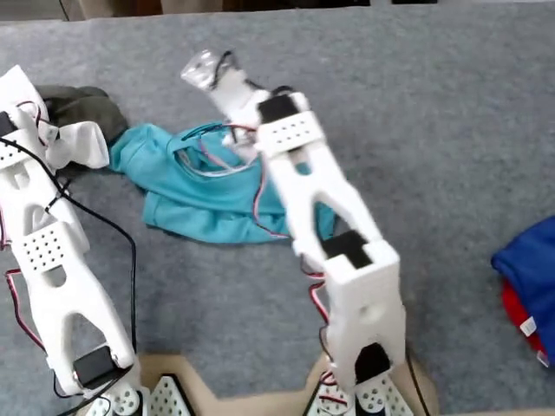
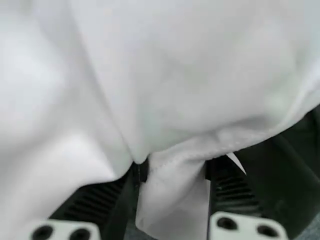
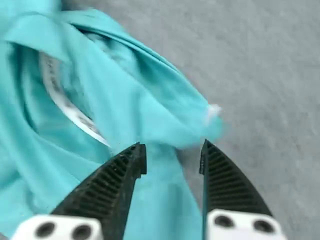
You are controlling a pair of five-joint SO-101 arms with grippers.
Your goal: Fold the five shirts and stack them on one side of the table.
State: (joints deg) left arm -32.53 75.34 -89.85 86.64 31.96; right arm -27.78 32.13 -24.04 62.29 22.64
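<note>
Left pincer (image 2: 172, 167): open around a fold of the white shirt (image 2: 150, 75). Smooth woven cloth bulges over the jaws, and a hemmed edge hangs down between them.

Right pincer (image 3: 172, 152): jaws apart, ribbed black pads (image 3: 120, 175), poised over a rumpled edge of the teal shirt (image 3: 75, 100). Cloth lies below and between the jaws, ungripped. The teal shirt is crumpled under this pincer, its long axis running from there across toward the left pincer, its neck opening with pale striped tape turned upward.

Olive shirt (image 1: 82, 106): dark bunched heap just beyond the left pincer, beside the white cloth.

Blue shirt (image 1: 531, 260): folded, lying on a red one (image 1: 520, 316), well apart from the right pincer on its outer side.

Bench (image 1: 434, 130): grey, felt-like covering.
</note>
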